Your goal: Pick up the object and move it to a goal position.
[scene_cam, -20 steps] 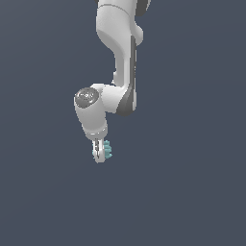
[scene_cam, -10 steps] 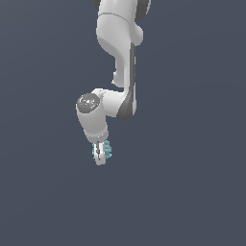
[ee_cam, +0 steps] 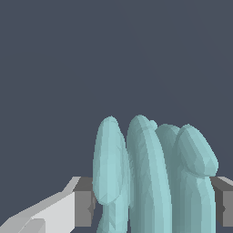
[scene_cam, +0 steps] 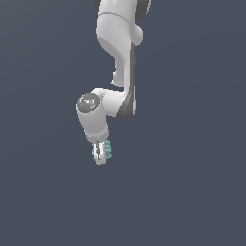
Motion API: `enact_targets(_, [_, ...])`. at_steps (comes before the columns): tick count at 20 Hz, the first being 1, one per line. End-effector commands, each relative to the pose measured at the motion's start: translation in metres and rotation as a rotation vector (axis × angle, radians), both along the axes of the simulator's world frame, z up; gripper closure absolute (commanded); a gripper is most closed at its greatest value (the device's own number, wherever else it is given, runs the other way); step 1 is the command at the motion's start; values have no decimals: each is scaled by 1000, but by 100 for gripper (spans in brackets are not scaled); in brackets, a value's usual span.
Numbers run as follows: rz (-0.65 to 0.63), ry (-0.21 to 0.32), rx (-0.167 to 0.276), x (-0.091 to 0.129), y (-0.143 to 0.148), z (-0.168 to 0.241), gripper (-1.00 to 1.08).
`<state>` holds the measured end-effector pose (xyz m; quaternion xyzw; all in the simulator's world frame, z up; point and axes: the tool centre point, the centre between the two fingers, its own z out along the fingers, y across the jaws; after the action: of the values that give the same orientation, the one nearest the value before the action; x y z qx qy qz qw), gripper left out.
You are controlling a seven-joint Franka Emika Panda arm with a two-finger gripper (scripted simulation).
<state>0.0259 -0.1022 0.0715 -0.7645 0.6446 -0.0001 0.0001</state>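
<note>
A glossy white jointed robot arm (scene_cam: 117, 62) hangs down against a plain slate-grey backdrop. Its white two-fingered gripper (scene_cam: 99, 156) points downward, pinching a small pale teal lump (scene_cam: 107, 151) with rounded, wavy ridges like stacked layers. In the exterior view the lump pokes out on the gripper's right side. The wrist view shows the lump's smooth faceted lobes filling the gap between grey finger pads (ee_cam: 84, 207), touching both.
</note>
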Motion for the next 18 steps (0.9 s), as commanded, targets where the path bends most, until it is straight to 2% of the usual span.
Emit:
enact_targets(1, [0,0,0,-1,2,0,108])
enact_targets(10, [1,0,1,-18,26,7,108])
enact_targets(18, [1,0,1,-55,78,22,108])
